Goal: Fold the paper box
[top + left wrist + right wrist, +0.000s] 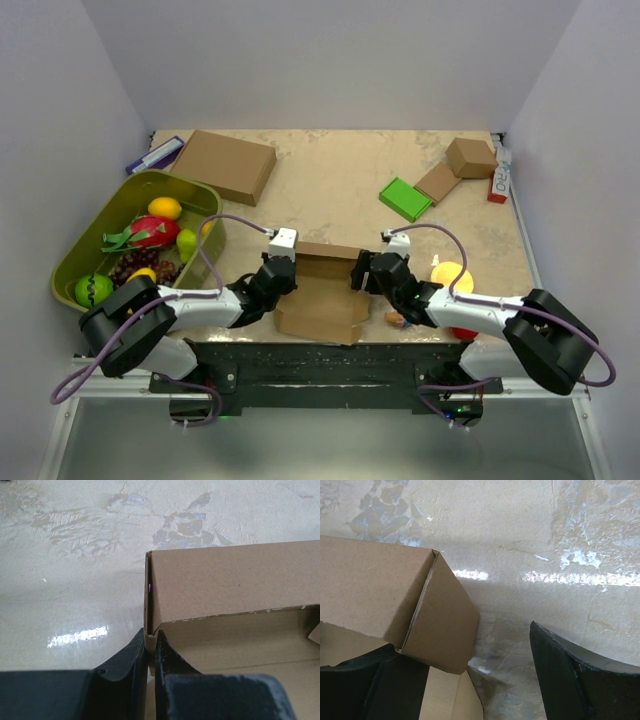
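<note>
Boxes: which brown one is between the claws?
The half-folded box at the front; the flat box and cube box sit far back.

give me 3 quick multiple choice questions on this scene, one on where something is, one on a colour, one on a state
1. Where is the fruit bin?
A) right side of the table
B) left side of the table
C) far centre

2. What colour is the block right of centre?
A) blue
B) black
C) green

3. How do the left jaws stand at the paper box?
A) shut on its side wall
B) wide open above it
C) well away from it

Answers: 1 B, the top view shows the bin at the table's left edge. 2 C, the block is bright green. 3 A, the left wrist view shows them pinching the wall's edge.
</note>
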